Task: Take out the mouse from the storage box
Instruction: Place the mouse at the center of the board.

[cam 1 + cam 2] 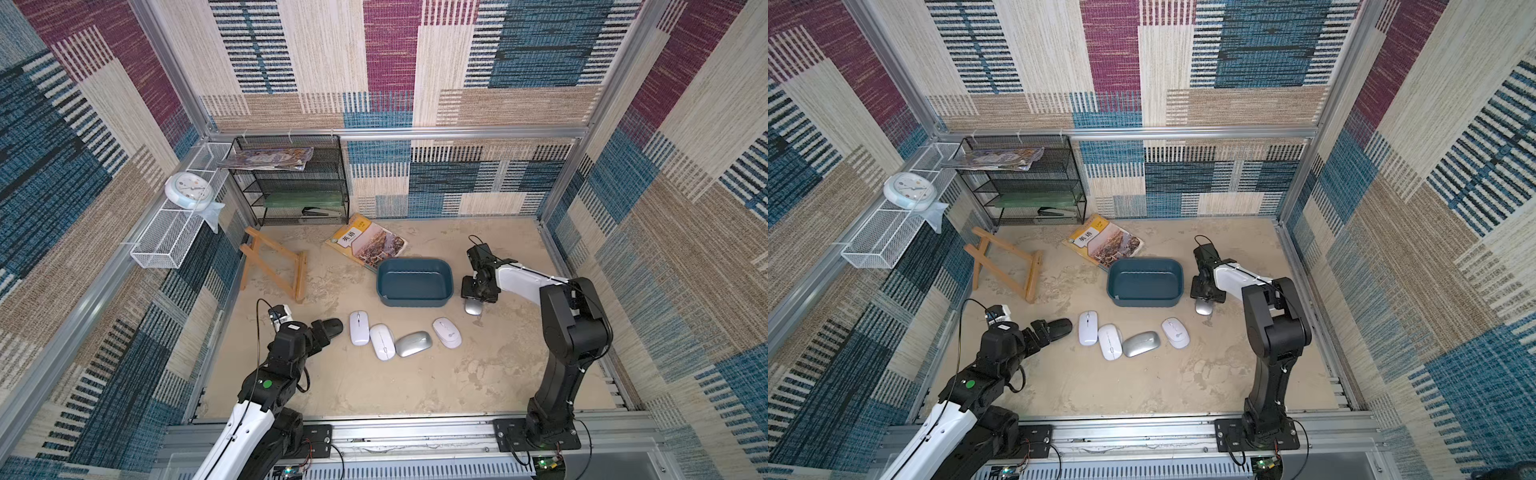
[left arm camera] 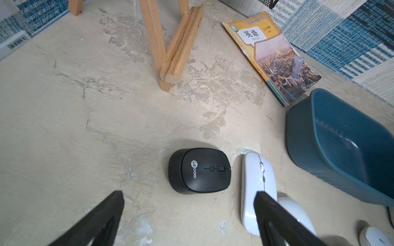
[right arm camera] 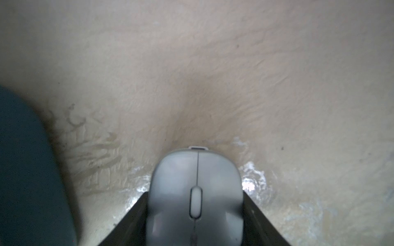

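Across the floor of the cell runs a pale beige table surface (image 1: 415, 386), mottled with scuffed, flaky patches and a few shiny spots, and fenced by aluminium rails. On three sides rise walls (image 1: 478, 174) covered in woven patchwork of blue, maroon and sand stripes. Against the back wall stands a black mesh shelf rack (image 1: 291, 183) with a magazine on top. A white wire basket (image 1: 174, 232) hangs along the side wall with a round clock (image 1: 189, 190) on it. A wooden easel (image 1: 274, 266) stands near the rack, and a textbook (image 1: 365, 245) rests beside it, one corner meeting the storage box (image 1: 413, 282). The box sits mid-table with nothing in it. The right gripper (image 1: 475, 300) is clamped on a grey mouse (image 3: 195, 191), low over the surface just outside the box's short side nearest that arm — whether the mouse touches the table cannot be told. In front of the box four mice lie in a loose row: white (image 1: 359, 327), white (image 1: 382, 341), silver (image 1: 413, 343) and white (image 1: 446, 332). A black mouse (image 2: 199, 170) lies at the row's end, just ahead of the left gripper (image 2: 188, 199) — its fingers (image 2: 115, 204) are spread wide, holding nothing.
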